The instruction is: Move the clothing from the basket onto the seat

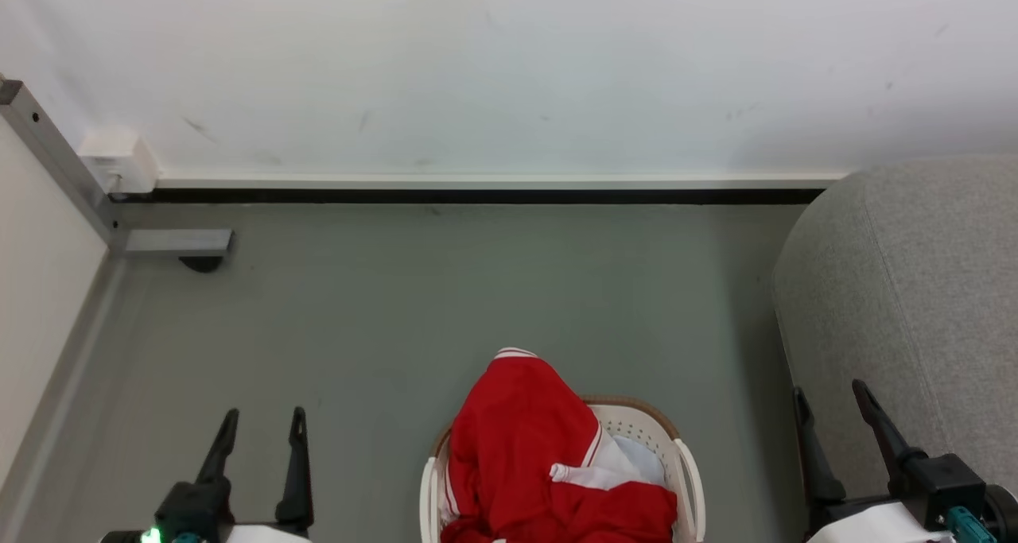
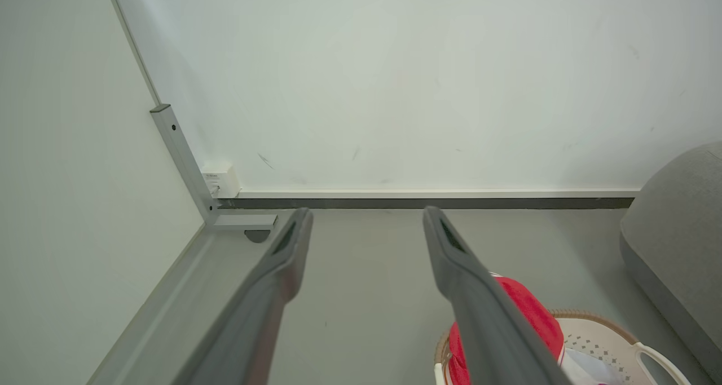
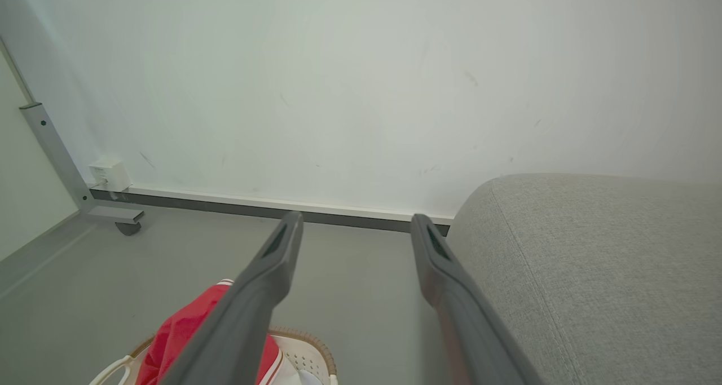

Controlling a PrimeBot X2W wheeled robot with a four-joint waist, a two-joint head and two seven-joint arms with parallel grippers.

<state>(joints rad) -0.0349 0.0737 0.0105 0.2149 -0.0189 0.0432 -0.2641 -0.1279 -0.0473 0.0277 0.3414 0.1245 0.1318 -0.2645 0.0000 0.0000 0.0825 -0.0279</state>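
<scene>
Red clothing (image 1: 525, 447) with white stripes is heaped in the cream basket (image 1: 685, 455) at the bottom centre of the head view, one fold standing up over the far rim. Some pale bluish-white fabric shows beside it. The grey seat (image 1: 907, 304) rises at the right. My left gripper (image 1: 264, 414) hangs open at the lower left, well left of the basket. At the lower right my right gripper (image 1: 829, 390) is open, in front of the seat's rounded arm. The left wrist view has the clothing (image 2: 527, 312) and basket (image 2: 598, 331) at lower right; the right wrist view has the clothing (image 3: 180, 331) at lower left and the seat (image 3: 592, 261) at right.
A white wall with a black skirting strip (image 1: 477, 195) closes off the grey floor (image 1: 413, 304) ahead. A metal frame post with a foot and caster (image 1: 179, 245) stands in the far left corner, beside a small white box (image 1: 119, 161) on the wall.
</scene>
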